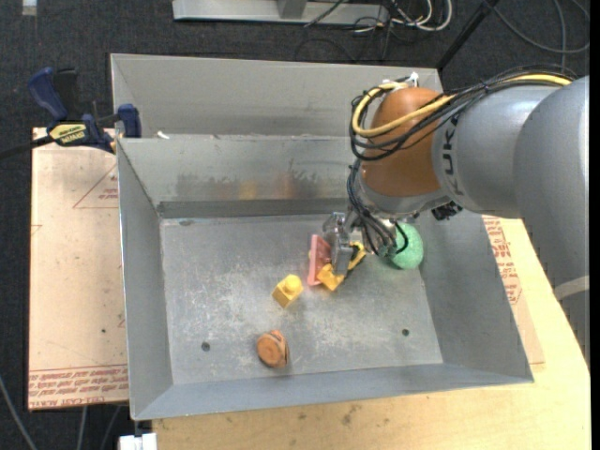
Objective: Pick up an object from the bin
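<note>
- Step in hand, as a judgement: final approach to a grasp. The gripper (339, 251) sits low over the bin (141, 251) floor, close to the back wall, and nothing is lifted.
- Gripper state: cannot tell whether it is open or closed. The orange wrist cover (403, 148) and cables (375, 111) crowd the tip.
- Likely target, at the tip:
  - pink piece (318, 249), flat and upright-looking, just to the gripper's left in the view. Whether it touches the gripper cannot be told.
  - the orange-yellow parts beside it, small and angular, are the gripper's own fingertips.
- The pink piece and the fingertips lie against each other, or nearly so.
- No grip is visible on the pink piece, so it does not count as held.
- Other things:
  - green ball (409, 249), just to the gripper's right, partly behind the wrist.
  - yellow block (288, 291), near, down and left of the gripper.
  - brown round piece (272, 348), well apart, toward the near wall.
- The next move calls for:
  - committing to the pink piece and centring on it before closing.
  - watching that the nearby yellow block is not pinched along with it or knocked away.
  - a straight lift once the grip is confirmed, keeping clear of the green ball.
</note>
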### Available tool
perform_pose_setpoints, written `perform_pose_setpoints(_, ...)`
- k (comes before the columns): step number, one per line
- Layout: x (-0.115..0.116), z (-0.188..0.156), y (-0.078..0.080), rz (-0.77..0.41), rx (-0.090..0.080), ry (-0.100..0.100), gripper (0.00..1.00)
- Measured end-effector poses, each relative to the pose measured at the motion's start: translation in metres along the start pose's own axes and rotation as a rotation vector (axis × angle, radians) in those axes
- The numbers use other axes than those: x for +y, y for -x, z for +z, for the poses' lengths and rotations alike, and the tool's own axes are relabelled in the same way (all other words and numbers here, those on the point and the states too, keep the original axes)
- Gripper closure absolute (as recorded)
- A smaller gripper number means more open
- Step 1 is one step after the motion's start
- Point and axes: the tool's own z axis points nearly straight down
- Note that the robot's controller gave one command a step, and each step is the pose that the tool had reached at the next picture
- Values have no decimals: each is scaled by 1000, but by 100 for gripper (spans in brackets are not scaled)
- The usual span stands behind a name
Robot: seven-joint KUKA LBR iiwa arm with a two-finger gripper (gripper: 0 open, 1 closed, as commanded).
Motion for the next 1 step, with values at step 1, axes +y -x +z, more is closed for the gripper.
perform_pose_setpoints(1, 0, 0, 0, 0, 0, 0, 100)
